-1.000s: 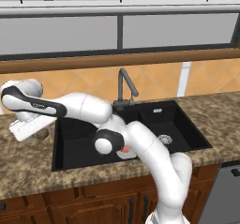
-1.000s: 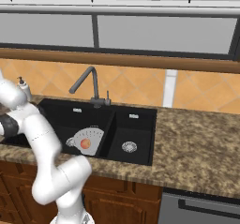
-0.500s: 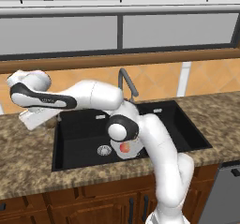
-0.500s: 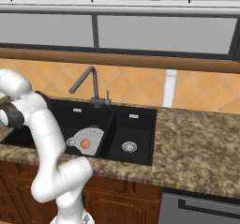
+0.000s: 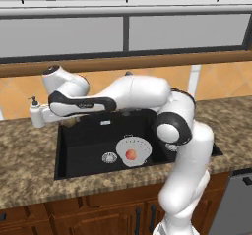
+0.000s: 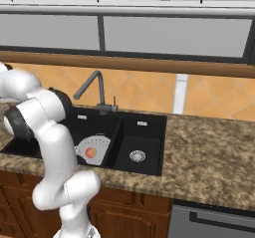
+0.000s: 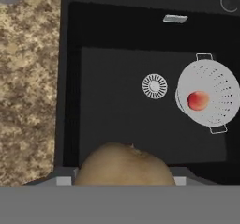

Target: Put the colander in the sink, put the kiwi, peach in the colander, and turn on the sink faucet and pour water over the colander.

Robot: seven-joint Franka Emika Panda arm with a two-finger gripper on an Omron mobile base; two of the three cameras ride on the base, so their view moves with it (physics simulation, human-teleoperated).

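Jaws clasp fuzzy oval kiwi (image 7: 123,166) to one side of perforated round colander (image 7: 208,95)

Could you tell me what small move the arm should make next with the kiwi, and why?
Probably carry the kiwi sideways over the large basin until it hangs above the colander, then lower and release. In the hand view the gripper holds the kiwi above the sink near its edge, while the colander with the peach sits off to one side.
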